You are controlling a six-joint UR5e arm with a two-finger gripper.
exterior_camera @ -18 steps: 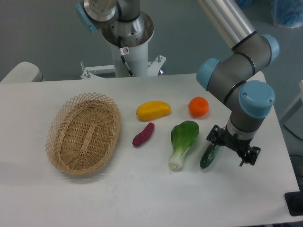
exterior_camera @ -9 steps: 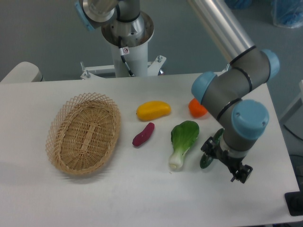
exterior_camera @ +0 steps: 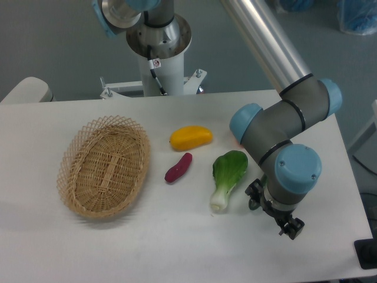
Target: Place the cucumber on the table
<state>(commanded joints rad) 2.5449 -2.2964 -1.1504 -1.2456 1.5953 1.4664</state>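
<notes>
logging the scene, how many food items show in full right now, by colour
yellow fruit: 1
purple sweet potato: 1
green bok choy: 1
total: 3 in full view; the arm may hide more

Bright even overhead light; soft shadows on table (exterior_camera: 177,247); sharp focus.

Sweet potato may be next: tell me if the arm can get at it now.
Probably yes. The sweet potato lies uncovered on the table; the gripper, right of the bok choy, need only clear that.
</notes>
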